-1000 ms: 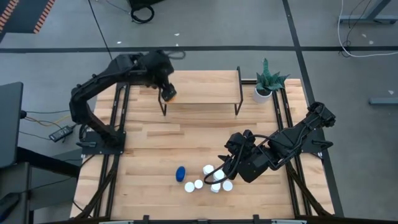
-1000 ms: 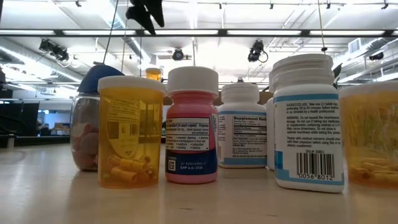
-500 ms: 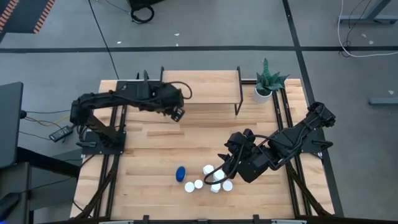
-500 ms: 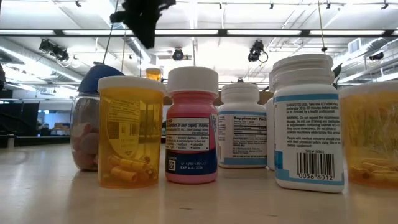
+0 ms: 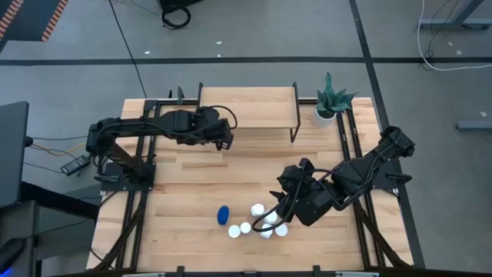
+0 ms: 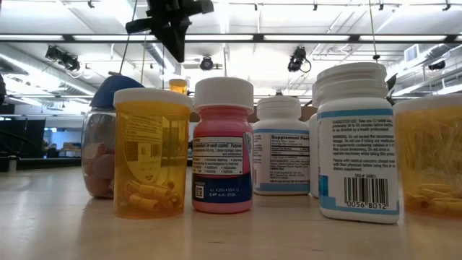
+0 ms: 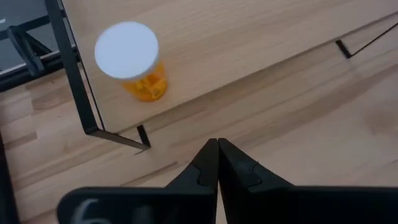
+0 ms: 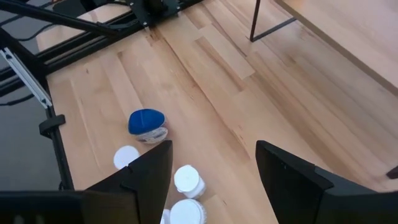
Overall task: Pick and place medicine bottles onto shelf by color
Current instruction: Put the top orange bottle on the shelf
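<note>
Tabletop (image 5: 184,185) of pale butcher-block planks, grey floor w/ cables around; low view shows open hall behind, ceiling strip lights, dark beams. Shelf (image 5: 250,108) at far edge, light wood on thin black legs, long axis across table; one orange bottle (image 7: 132,63) upright on it near a leg, white cap up. Potted plant (image 5: 330,101) beside shelf's right end. Remaining bottles (image 5: 261,219) clustered near front edge, upright; blue one (image 5: 223,214) just left of them. Labels readable up close: pink bottle (image 6: 223,148) "EXP AUG 2026"; white bottle (image 6: 279,148) "Supplement Facts"; barcode "0056 8012". Left gripper (image 7: 217,149) just in front of shelf, fingers pressed together, holding nothing. Right gripper (image 8: 214,177) over cluster, jaws wide apart, empty.
</note>
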Controlling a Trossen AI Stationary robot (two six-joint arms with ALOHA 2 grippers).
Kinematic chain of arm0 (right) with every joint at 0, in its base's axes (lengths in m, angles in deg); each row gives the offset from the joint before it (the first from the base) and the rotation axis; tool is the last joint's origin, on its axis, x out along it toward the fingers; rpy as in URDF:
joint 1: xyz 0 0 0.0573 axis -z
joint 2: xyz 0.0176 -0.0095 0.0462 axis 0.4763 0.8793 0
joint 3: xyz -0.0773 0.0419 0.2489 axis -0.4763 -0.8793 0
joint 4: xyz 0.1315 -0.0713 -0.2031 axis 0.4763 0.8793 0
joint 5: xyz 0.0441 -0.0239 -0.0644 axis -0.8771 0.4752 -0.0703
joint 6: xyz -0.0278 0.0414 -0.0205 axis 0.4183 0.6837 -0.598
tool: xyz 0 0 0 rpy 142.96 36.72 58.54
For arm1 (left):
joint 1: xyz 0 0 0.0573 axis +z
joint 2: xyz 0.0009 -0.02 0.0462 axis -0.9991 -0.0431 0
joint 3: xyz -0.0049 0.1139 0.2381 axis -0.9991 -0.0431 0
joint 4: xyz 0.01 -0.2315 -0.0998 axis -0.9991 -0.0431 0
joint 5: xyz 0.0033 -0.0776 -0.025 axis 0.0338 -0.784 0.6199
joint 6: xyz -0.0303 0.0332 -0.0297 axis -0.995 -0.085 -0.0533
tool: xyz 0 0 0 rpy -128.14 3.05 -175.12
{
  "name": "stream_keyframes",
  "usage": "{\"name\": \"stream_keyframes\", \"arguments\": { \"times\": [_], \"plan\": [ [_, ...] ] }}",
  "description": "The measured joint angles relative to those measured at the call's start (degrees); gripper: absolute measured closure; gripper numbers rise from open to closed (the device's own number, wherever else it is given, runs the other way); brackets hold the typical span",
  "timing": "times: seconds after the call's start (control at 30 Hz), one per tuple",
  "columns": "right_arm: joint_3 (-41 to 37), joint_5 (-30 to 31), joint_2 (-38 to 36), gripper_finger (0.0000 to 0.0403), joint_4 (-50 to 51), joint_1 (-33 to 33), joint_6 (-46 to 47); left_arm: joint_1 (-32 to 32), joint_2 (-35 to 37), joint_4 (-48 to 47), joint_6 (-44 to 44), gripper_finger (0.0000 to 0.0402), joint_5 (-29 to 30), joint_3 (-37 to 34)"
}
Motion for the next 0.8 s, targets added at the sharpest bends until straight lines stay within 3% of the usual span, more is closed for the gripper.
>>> {"name": "stream_keyframes", "arguments": {
  "times": [0.8],
  "plan": [
    [0.0, 0.02, 0.0, 0.0164, 0.02, 0.02, -1.99, 8.49, -2.66, 1.17, 9.8, 0.0397, -3.95, 0.0]
  ]
}}
